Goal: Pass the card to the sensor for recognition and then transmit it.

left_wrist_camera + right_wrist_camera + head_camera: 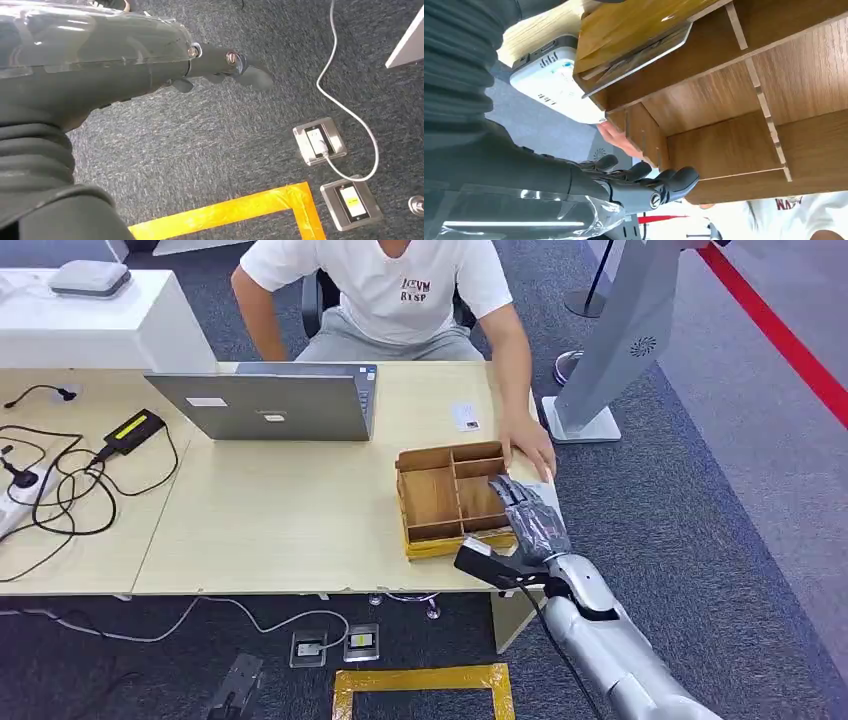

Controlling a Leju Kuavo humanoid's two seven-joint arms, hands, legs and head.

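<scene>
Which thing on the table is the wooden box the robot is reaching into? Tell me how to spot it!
Find the long pale wooden table with the grey laptop on it. Go to the table's right end, near the front edge, just in front of the seated person's hand. There sits the brown wooden box, the only thing split into open compartments, with the robot's right hand over its right side.

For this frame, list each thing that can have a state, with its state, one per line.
Laptop: lid open, on the desk.
Wooden box: upright, open at the top, with dividers; its compartments look empty in the head view.
Right hand: reaching into the box's right side, holding nothing I can see.
Left hand: hanging over the carpet, holding nothing.
Card: lying flat on the desk.
Person's hand: resting on the desk by the box.
</scene>
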